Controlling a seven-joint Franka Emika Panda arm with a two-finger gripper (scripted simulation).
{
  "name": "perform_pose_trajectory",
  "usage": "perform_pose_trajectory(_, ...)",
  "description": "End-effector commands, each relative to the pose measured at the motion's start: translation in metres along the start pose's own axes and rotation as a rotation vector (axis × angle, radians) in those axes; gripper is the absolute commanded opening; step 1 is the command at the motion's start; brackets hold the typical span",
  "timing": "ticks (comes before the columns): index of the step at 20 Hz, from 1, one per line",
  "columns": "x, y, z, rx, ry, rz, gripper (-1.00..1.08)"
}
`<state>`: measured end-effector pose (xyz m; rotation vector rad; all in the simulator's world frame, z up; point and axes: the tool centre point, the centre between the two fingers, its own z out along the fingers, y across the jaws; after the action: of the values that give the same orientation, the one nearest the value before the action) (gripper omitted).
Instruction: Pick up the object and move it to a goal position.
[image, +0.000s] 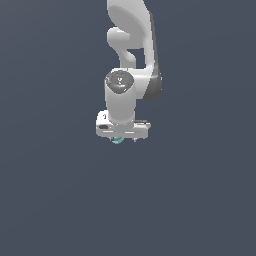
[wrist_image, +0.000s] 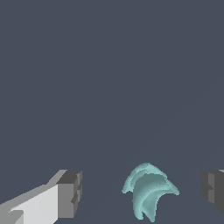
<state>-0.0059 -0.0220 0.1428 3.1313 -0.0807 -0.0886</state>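
Between the white gripper's (wrist_image: 140, 192) two dark grey fingertip pads (wrist_image: 70, 192), which stand wide apart, sits the small pale teal-cyan curved object (wrist_image: 148, 194), nearer one pad yet touching neither. From the exterior view the same teal piece (image: 117, 140) peeks out just beneath the gripper (image: 123, 136), below the white-and-grey robot arm (image: 131, 50), against a plain slate-grey background (image: 50, 200).

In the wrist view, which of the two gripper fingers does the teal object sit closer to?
The dark finger at the frame edge, showing no white link. The teal object sits nearer it than the finger on the white link, touching neither.
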Motion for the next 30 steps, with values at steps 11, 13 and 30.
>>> perform_pose_trajectory(11,0.006,0.018,-0.015,0.016,0.017,0.019,1.0)
perform_pose_trajectory(13,0.006,0.018,-0.014,0.015,0.016,0.02,1.0)
perform_pose_trajectory(30,-0.026,0.025,0.017,0.021,0.03,0.286,1.0)
